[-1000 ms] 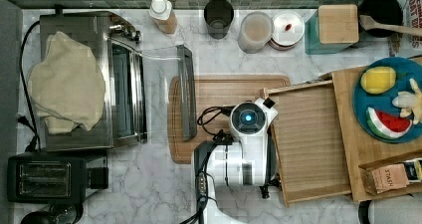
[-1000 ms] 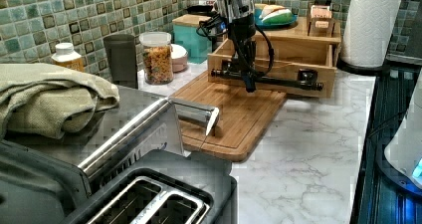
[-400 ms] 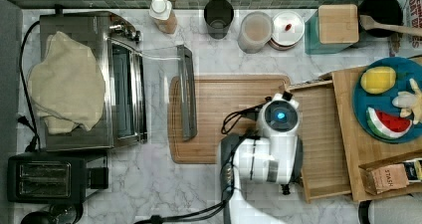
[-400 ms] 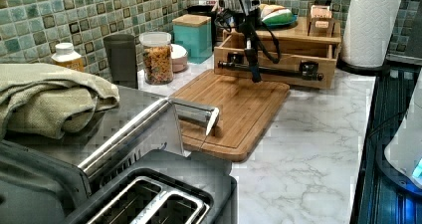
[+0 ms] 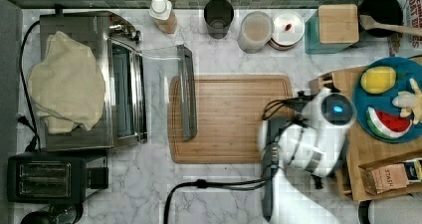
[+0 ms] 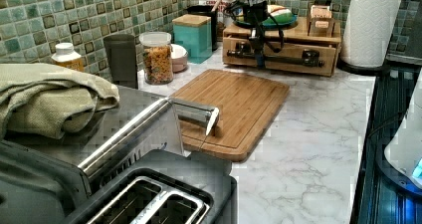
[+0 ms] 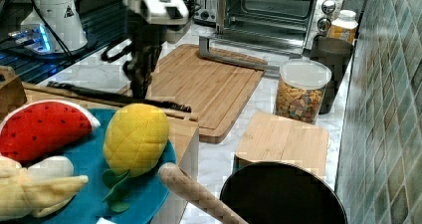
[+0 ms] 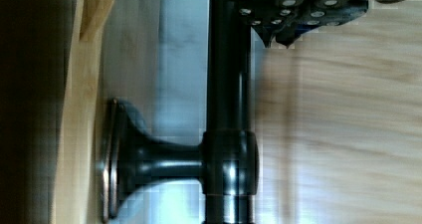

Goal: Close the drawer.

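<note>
The light-wood drawer (image 6: 278, 52) sits pushed most of the way into its wooden cabinet (image 6: 293, 32), front still standing out a little. A black bar handle (image 6: 283, 59) runs across the drawer front. My gripper (image 6: 259, 58) hangs straight down at that handle, near the left view's left end of the bar. Its fingers look closed together, touching the bar's outer side. In the wrist view the handle (image 8: 226, 109) and its post run past the gripper (image 8: 283, 32), with the drawer front (image 8: 79, 134) behind. In the top view my arm (image 5: 318, 134) covers the drawer. The right view shows the gripper (image 7: 141, 87) reaching down to the handle (image 7: 114, 97).
A grooved cutting board (image 5: 229, 117) lies in front of the cabinet. A toaster oven (image 5: 114, 79) with its door open stands on the top view's left, a toaster (image 5: 50, 176) below it. Jars (image 5: 256, 30) and a teal box (image 5: 338, 25) line the backsplash. A blue plate (image 5: 370, 104) of toy fruit tops the cabinet.
The drawer has slid from well open most of the way into the cabinet. My arm travelled with its handle toward the top view's right, uncovering the cutting board.
</note>
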Robot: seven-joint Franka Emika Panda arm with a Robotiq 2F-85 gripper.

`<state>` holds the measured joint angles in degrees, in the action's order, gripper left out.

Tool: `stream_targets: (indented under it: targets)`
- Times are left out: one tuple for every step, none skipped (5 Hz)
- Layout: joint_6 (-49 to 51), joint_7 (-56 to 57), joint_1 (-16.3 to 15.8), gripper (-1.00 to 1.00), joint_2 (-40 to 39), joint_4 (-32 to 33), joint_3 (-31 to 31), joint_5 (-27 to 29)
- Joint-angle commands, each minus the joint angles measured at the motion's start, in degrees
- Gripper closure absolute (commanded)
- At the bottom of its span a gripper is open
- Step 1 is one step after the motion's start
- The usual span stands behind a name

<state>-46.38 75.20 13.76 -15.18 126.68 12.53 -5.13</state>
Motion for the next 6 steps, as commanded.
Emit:
stream_targets:
  targets:
    - [-6.3, 9.9, 11.9, 1.0, -6.9, -16.1, 7.6, 4.9]
    - [-6.3, 9.9, 11.8, 1.0, -6.9, -16.1, 7.8, 4.9]
    - [-6.3, 10.0, 11.7, 1.0, -6.9, -16.1, 7.9, 5.0]
    - [-6.3, 9.9, 11.8, 1.0, -6.9, -16.1, 7.8, 5.0]
    - [-6.3, 10.0, 11.7, 1.0, -6.9, -16.1, 7.8, 5.0]
    - [-6.3, 10.0, 11.7, 1.0, -6.9, -16.1, 7.8, 5.0]
